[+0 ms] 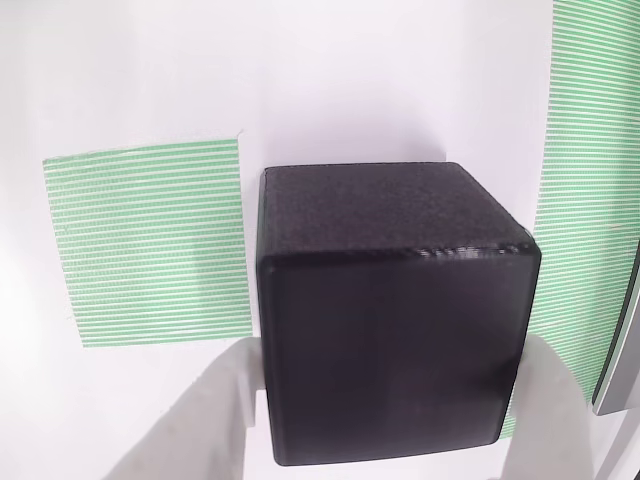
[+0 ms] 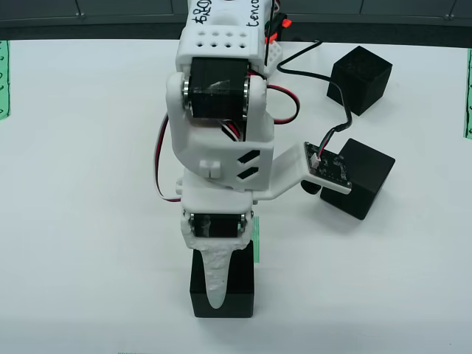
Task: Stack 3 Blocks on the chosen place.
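In the view that rides on the gripper, a matte black block sits between my two white fingers, and the gripper is shut on it. A square patch of green-and-white stripes lies on the white surface just left of this block. From above, the gripper stands over the same block near the front edge, with a green striped sliver beside it. Two more blocks rest at the right. I cannot tell which patch is the chosen place.
A long green striped band runs down the right of the gripper view, with a grey edge beside it. From above, striped strips sit at the left edge and right edge. Red and black cables loop off the arm.
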`<state>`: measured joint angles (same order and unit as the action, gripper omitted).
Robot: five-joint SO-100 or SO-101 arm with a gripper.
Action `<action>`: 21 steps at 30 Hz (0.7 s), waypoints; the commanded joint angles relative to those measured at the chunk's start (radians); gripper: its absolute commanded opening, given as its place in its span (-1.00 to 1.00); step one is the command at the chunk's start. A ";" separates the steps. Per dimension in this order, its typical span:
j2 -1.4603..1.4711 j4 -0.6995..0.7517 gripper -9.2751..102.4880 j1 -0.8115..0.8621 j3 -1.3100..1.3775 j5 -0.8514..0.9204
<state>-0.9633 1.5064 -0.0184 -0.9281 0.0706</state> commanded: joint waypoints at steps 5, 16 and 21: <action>-0.092 0.002 -0.47 0.012 -0.069 0.023; -0.344 -0.002 -0.46 0.026 -0.305 0.091; -0.362 0.008 -0.46 0.020 -0.354 0.094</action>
<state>-1.2579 1.5079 -0.0015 -1.2732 0.1565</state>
